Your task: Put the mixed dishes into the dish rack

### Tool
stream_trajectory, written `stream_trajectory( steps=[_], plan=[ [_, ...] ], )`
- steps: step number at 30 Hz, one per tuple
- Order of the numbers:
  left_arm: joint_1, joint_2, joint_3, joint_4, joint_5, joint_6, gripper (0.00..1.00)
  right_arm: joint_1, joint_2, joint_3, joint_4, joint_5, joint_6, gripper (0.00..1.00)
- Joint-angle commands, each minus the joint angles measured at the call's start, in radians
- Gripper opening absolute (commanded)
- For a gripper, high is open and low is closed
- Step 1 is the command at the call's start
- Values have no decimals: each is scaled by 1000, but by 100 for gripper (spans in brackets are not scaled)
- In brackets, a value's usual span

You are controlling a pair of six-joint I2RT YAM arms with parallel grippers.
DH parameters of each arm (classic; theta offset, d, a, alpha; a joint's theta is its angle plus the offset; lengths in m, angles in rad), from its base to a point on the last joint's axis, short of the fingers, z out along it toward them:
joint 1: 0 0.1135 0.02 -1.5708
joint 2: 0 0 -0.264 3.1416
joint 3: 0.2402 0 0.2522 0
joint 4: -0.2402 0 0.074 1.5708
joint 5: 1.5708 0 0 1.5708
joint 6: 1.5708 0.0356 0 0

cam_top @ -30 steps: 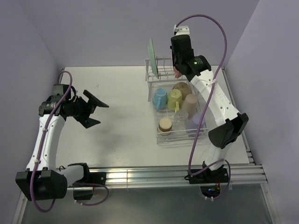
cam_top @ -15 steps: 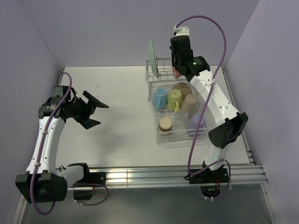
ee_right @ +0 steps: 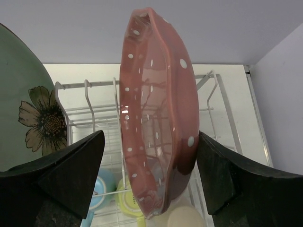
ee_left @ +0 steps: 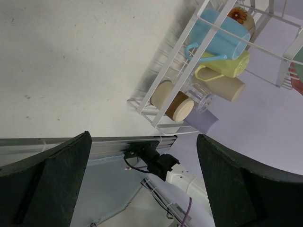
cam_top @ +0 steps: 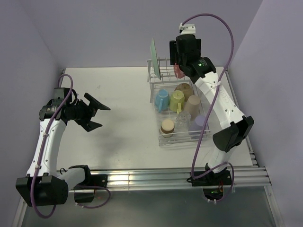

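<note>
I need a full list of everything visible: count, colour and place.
table: 1, white, below all
dish rack: 1, white wire, table's right
mint-green plate: 1, green, upright in prongs
pink dotted plate: 1, pink, upright in prongs
blue cup: 1, blue, basket back left
yellow cup: 1, yellow, beside blue cup
brownish dish: 1, brown, basket back
tan cup: 1, tan, basket right
lavender cup: 1, lavender, basket front right
clear glass: 1, clear, basket front middle
cream cup: 1, cream, brown band, basket front left
left gripper: 1, black, open, over table
right gripper: 1, black, open around pink plate
</note>
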Motion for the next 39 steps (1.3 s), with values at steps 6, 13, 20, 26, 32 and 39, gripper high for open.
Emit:
stream_trajectory(
  steps=[6, 13, 20, 26, 32, 39],
  plan=[
    [0, -25, -15, 24, 8, 2, 99, -2, -84, -8, 52, 33, 11, 86],
    [0, -33, -27, 20, 3, 10, 99, -2, -130, 4, -7, 51, 68, 98],
    [-6, -44, -52, 37, 7, -3, 99, 0, -256, -31, -72, 62, 100, 100],
    [-124, -10, -52, 76, -43, -49, 99, 1, -475, -264, -184, -200, 270, 100],
    [-338, 31, -67, 161, -107, -179, 99, 55, -723, -659, -207, -427, 345, 100],
    [-459, 51, -102, 233, -130, -256, 99, 61, -1029, -1077, -135, -573, 445, 100]
  ],
)
